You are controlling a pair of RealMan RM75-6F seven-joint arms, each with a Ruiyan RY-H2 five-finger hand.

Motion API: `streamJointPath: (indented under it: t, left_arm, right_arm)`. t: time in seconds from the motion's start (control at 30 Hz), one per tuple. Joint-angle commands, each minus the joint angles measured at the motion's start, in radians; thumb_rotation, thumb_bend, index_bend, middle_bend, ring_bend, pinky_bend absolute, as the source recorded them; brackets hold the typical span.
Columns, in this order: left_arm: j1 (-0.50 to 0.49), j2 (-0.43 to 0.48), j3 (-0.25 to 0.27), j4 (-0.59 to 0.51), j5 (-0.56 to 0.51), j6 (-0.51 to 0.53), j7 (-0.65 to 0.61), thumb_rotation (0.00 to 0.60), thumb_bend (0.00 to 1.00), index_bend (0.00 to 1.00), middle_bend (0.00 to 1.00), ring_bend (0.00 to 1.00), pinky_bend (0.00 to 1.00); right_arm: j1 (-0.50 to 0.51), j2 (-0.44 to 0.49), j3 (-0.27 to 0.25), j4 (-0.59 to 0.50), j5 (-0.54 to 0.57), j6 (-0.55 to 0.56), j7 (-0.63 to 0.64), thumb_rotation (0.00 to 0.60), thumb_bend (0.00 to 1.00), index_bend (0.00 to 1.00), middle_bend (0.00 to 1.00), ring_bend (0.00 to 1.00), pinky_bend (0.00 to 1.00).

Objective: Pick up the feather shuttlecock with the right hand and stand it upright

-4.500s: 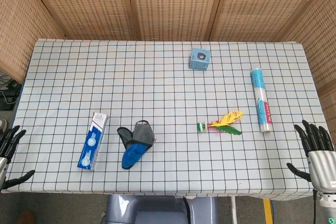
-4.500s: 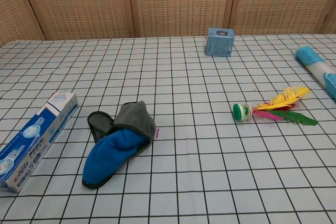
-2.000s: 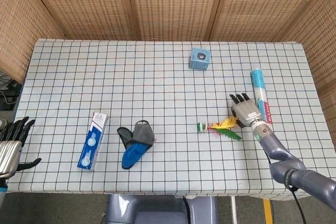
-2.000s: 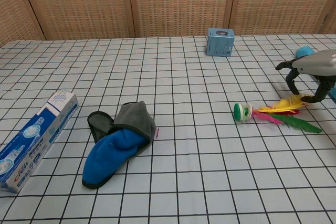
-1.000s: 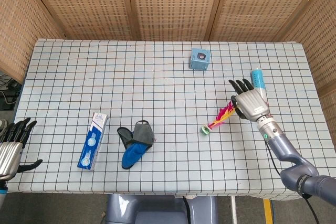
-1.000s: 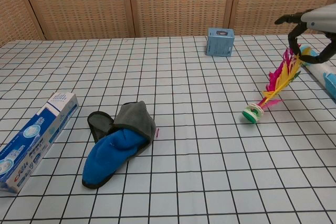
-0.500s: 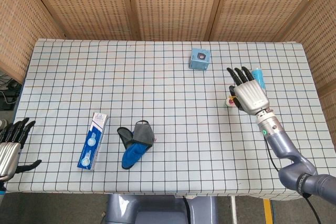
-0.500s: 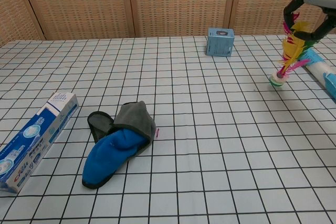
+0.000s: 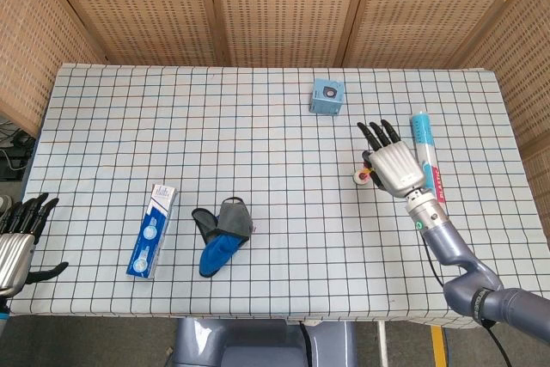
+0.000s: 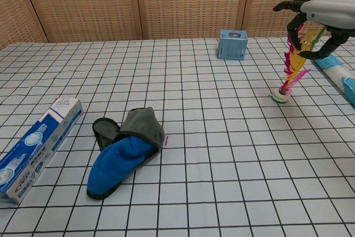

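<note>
The feather shuttlecock (image 10: 292, 65), with yellow, pink and green feathers on a small round white-and-green base, stands nearly upright toward the right edge of the tabletop (image 10: 222, 154), its base at or just above the checked cloth; whether it truly bears on the surface cannot be told. The right hand (image 10: 319, 12) holds it from above, with dark fingers (image 10: 293, 26) curled around the feather tips, while from the head view the hand (image 9: 394, 165) covers the feathers and only the base peeps out at its left. The main risk, in my judgement, is a topple on release: the base is small, the feathers are tall and lean a little, and fingers that snag a feather as they part could drag it over. Letting go before the base sits flat would have the same result. The light-blue and white cylindrical tube (image 10: 338, 73) lies just beside on the right, so a sideways withdrawal could knock it or roll it into the base. The small blue cube-shaped box (image 10: 232, 44) near the far edge is well apart. The left hand (image 9: 17, 242) rests off the near-left corner, fingers spread, holding nothing.
</note>
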Motion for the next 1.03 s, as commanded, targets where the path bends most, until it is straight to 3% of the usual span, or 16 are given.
streamJointPath:
  t: [0.03,0.1,0.3,0.53,0.7,1.03]
  left_arm:
    - [0.001,0.001,0.0,0.001,0.001,0.001,-0.002,0.6,0.0,0.0,0.0,0.0,0.0]
    - [0.0,0.002,0.002,0.0,0.004,0.0,-0.004,0.6,0.0,0.0,0.0,0.0,0.0]
    - [0.009,0.008,0.003,-0.004,0.027,0.029,-0.015,0.6,0.0,0.0,0.0,0.0,0.0]
    - [0.02,0.017,0.008,0.006,0.055,0.058,-0.051,0.6,0.0,0.0,0.0,0.0,0.0]
    - [0.018,0.008,0.013,0.046,0.082,0.066,-0.095,0.6,0.0,0.0,0.0,0.0,0.0]
    - [0.041,0.013,0.024,0.058,0.139,0.133,-0.131,0.6,0.0,0.0,0.0,0.0,0.0]
  right_arm:
    - [-0.007,0.023,0.001,-0.037,0.008,-0.003,0.01,0.6,0.21,0.11,0.0,0.0,0.0]
    - [-0.015,0.04,0.004,-0.065,-0.002,0.019,0.013,0.6,0.13,0.0,0.0,0.0,0.0]
    - [-0.087,0.131,0.013,-0.183,-0.048,0.153,0.051,0.6,0.07,0.0,0.0,0.0,0.0]
    - [-0.267,0.232,-0.034,-0.287,-0.098,0.364,0.168,0.6,0.0,0.0,0.0,0.0,0.0]
    - [-0.389,0.227,-0.113,-0.238,-0.178,0.487,0.226,0.6,0.0,0.0,0.0,0.0,0.0]
    - [-0.51,0.182,-0.169,-0.171,-0.232,0.594,0.245,0.6,0.0,0.0,0.0,0.0,0.0]
